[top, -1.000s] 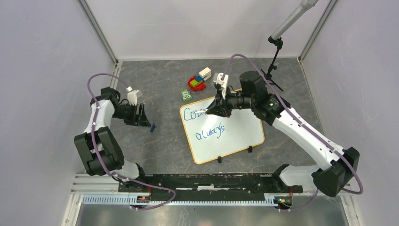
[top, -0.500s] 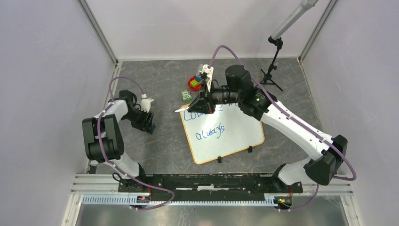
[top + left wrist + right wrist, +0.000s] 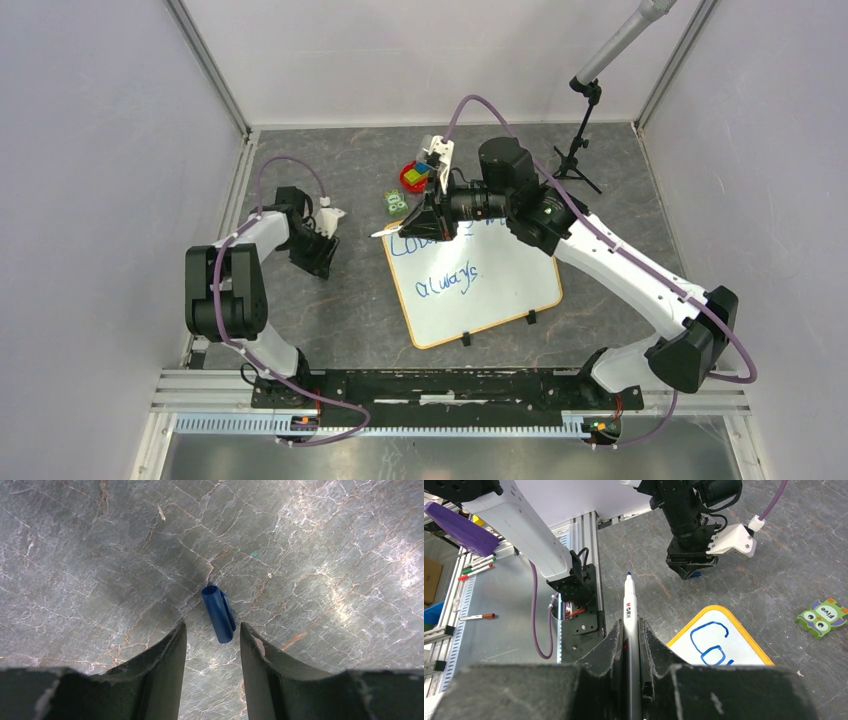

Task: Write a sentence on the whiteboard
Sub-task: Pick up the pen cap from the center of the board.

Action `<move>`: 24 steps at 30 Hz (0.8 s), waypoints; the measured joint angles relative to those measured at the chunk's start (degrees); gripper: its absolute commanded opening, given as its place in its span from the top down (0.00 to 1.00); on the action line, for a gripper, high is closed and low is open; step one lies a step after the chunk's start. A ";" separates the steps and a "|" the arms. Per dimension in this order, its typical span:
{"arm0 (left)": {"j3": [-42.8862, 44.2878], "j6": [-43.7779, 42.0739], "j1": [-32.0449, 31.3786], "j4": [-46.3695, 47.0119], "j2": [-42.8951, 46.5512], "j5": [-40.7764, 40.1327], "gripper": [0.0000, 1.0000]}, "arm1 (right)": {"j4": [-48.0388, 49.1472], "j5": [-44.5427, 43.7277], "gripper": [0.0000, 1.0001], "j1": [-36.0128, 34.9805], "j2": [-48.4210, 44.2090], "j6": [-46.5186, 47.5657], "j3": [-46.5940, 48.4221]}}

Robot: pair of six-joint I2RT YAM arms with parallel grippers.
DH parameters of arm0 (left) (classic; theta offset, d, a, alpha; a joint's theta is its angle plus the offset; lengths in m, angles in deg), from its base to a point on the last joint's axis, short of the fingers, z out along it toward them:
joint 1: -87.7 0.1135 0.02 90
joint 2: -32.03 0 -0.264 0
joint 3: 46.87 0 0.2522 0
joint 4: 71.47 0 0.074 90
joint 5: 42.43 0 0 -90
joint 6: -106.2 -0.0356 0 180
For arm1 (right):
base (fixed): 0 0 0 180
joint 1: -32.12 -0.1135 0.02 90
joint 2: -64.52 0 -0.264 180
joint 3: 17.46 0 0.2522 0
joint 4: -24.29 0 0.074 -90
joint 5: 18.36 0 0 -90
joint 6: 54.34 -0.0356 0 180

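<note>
Left claw (image 3: 212, 628) has lowered, half-open, over blue cap (image 3: 218, 612) left of whiteboard (image 3: 510, 285); right claw (image 3: 630, 625), clamping marker (image 3: 629, 597), partly hides sentence (image 3: 448, 280).

Blue cap (image 3: 218, 613) lying on marbled table (image 3: 325, 540); green card (image 3: 397, 202) near red bowl (image 3: 408, 181).

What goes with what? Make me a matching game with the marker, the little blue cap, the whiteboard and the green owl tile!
Things
1. marker
2. blue cap
3. whiteboard
4. green owl tile

Places
A. on the table, just off the whiteboard's corner
B. clamped in the right gripper
C. on the table, between the open jaws of the left gripper
D. flat on the table, with blue writing on it

Pairs: 1-B, 2-C, 3-D, 4-A
</note>
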 measured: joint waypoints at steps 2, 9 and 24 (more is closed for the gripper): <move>0.00 0.28 -0.37 0.07 0.00 -0.48 0.50 | 0.00 -0.04 1.00 0.00 -0.09 0.02 0.00; -0.22 0.70 -3.76 1.53 -0.15 -2.99 0.72 | 0.07 0.00 1.00 0.74 -0.15 0.37 0.00; -2.10 0.66 -1.60 2.64 2.14 -0.52 0.98 | 0.83 -9.94 1.00 3.23 1.64 4.57 1.64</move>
